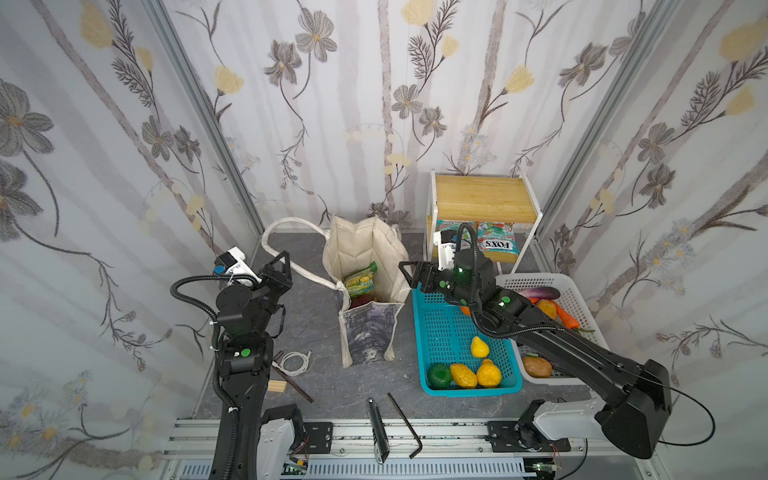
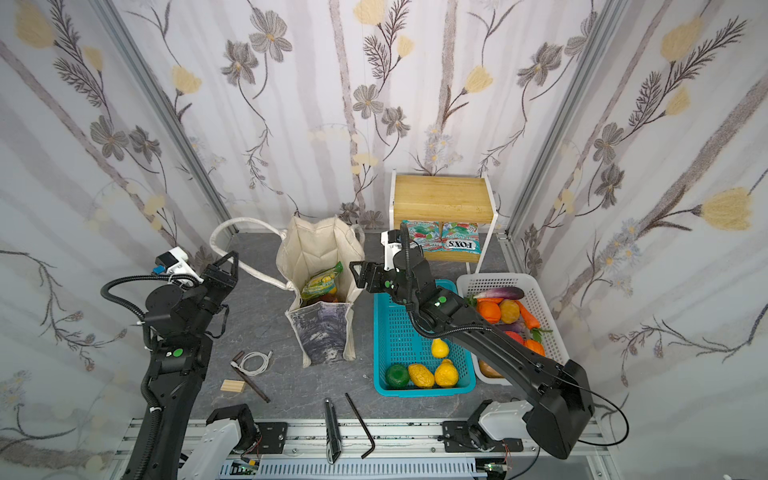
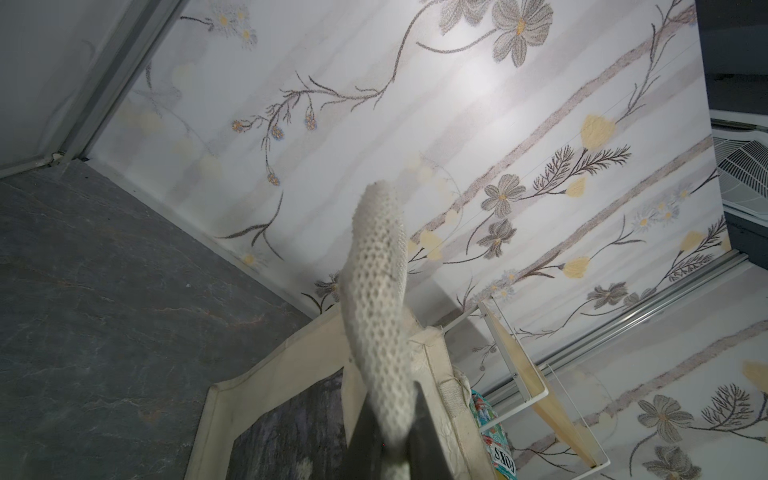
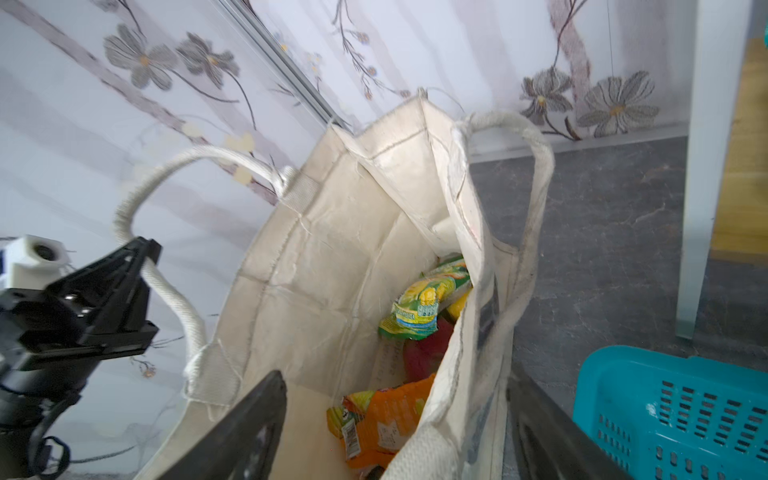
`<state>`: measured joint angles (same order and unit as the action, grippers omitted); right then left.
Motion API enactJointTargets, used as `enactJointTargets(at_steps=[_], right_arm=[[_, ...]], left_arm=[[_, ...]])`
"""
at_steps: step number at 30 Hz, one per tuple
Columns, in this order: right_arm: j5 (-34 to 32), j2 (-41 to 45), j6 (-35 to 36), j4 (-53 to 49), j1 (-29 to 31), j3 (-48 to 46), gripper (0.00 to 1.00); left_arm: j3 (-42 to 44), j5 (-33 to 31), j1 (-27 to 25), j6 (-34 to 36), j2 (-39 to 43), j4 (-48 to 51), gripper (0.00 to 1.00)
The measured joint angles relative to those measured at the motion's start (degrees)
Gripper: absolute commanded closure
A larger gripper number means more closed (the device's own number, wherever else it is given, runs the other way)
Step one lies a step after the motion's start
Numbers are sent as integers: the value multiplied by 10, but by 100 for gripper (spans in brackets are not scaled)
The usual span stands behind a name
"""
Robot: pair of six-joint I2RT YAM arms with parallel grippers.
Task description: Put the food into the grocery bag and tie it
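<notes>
**Clamping and straddling**

Clamps the handle [image 4: 172, 300] of the bag [image 1: 365, 249] in the left gripper [image 1: 286, 257]. Holds the right gripper [image 1: 406, 275] released, jaws astride the bag's wall [image 4: 465, 291] beside the blue basket [image 1: 469, 389]. Inside the upright bag: green-yellow packet [image 4: 419, 307], orange packet [image 4: 390, 419].

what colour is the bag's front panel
Mottled dark grey-blue; front panel of the grocery bag shows best in a top view.

the bag [image 1: 365, 249] stands in the middle, packets [image 1: 360, 282] inside, one handle [image 1: 291, 221] looping out to its rear left. a basket [image 1: 444, 332] sits just right of it, fruit [image 1: 463, 374] at its near end; a second basket [image 1: 536, 280] lies right of that. behind both stands a shelf [image 1: 482, 199], fox's packets [image 1: 496, 243] on its lower level.
</notes>
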<state>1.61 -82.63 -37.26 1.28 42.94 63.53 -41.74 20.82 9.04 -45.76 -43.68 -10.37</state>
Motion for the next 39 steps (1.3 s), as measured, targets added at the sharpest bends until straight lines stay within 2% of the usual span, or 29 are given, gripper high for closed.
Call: enactJointTargets(at_steps=[7,10,16,22,27,34,39], right_arm=[[-24,40,-100,42,-66,-96,46],[-7,25,-132,50,-73,-107,50],[47,-36,-183,96,-78,-110,47],[110,-104,-243,173,-75,-119,50],[135,-148,-280,216,-57,-109,44],[195,-226,-354,318,-44,-82,42],[210,-252,-412,384,-37,-77,44]], left_arm=[[17,2,8,52,10,5,100],[26,2,8,67,9,7,100],[48,-4,8,90,12,6,100],[68,-16,8,97,12,7,100],[69,-17,8,97,14,6,100],[69,-17,9,85,14,3,100],[69,-15,9,77,14,3,100]])
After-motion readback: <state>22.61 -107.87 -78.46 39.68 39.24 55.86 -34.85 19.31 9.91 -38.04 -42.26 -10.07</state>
